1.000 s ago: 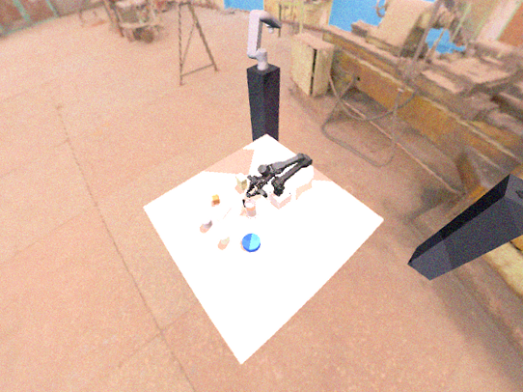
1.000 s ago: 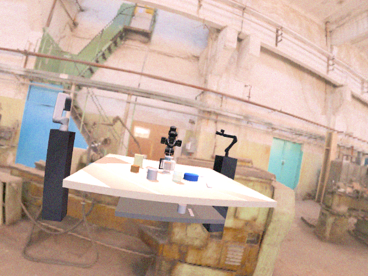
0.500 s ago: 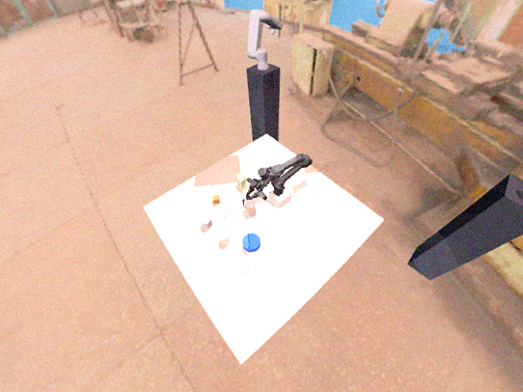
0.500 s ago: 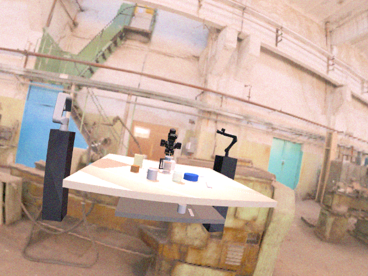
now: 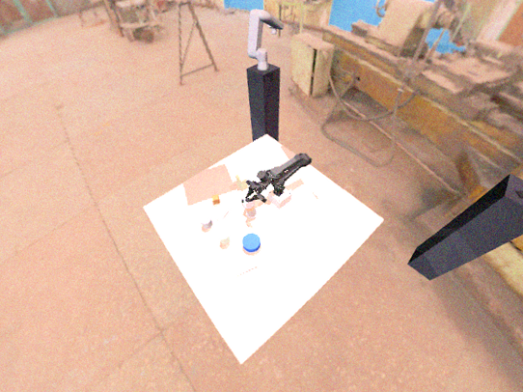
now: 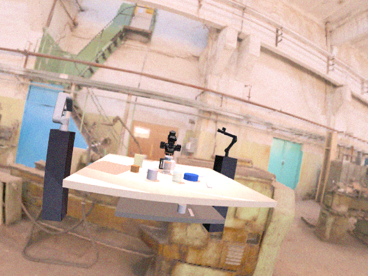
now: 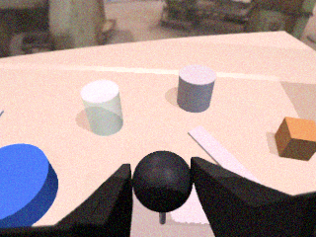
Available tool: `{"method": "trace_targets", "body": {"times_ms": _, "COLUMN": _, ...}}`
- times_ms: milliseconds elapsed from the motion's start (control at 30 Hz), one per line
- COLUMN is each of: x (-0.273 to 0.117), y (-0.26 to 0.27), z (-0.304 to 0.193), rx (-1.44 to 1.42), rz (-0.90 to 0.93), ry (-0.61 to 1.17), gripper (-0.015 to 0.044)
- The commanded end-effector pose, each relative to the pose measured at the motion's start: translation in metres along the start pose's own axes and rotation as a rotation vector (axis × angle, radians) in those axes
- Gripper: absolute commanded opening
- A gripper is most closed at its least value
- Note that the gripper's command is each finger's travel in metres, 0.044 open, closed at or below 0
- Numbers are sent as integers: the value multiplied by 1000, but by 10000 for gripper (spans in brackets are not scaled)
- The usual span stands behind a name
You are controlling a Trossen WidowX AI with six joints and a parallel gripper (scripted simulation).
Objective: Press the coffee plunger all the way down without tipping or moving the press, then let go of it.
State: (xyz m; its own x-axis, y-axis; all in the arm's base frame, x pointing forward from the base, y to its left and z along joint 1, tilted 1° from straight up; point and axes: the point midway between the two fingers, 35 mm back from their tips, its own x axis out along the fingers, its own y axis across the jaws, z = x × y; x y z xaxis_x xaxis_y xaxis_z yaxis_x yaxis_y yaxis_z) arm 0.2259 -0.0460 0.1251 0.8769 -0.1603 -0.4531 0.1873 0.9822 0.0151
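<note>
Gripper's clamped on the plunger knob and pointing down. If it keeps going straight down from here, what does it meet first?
Probably the press's own lid. The gripper is shut on the black plunger knob, with the thin rod running down from it into the coffee press. How much travel remains is hard to judge.
</note>
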Motion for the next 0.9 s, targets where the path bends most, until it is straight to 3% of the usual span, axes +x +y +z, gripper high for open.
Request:
{"method": "trace_targets", "body": {"times_ms": 0, "x": 7, "y": 0, "z": -17, "rx": 7, "rz": 0, "ry": 53, "gripper": 125}}
{"method": "trace_targets", "body": {"times_ms": 867, "x": 16, "y": 0, "z": -9, "rx": 7, "rz": 0, "ry": 52, "gripper": 125}}
